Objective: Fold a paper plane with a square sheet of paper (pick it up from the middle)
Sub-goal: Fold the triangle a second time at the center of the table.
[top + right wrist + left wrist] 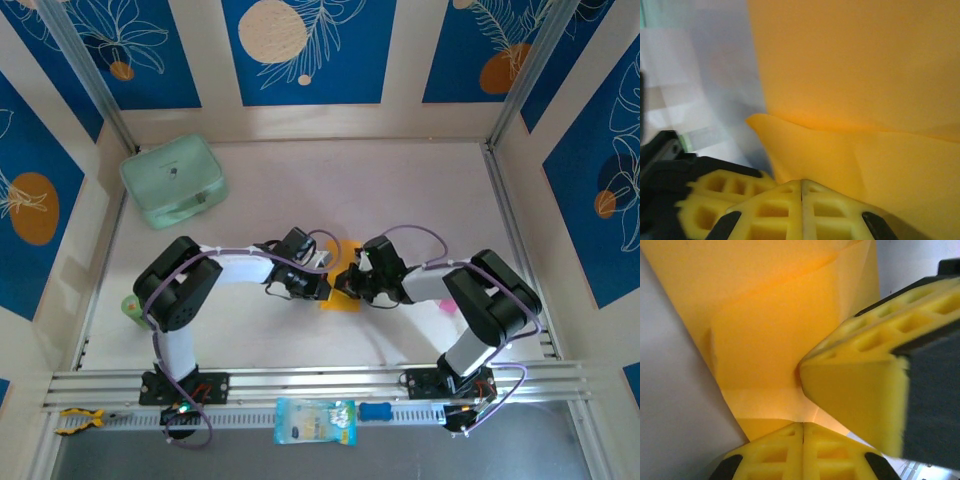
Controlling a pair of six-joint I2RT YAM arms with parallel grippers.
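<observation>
Creased paper (770, 330) pinched from two sides
Left gripper (802, 426) is clamped on its edge; right gripper (801, 184) is seemingly clamped likewise.

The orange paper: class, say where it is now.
In the overhead view the orange paper sits near the middle, between the left gripper and right gripper, both closed on it.

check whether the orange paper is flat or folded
Folded: the orange paper shows creases and overlapping layers in the left wrist view.
</observation>
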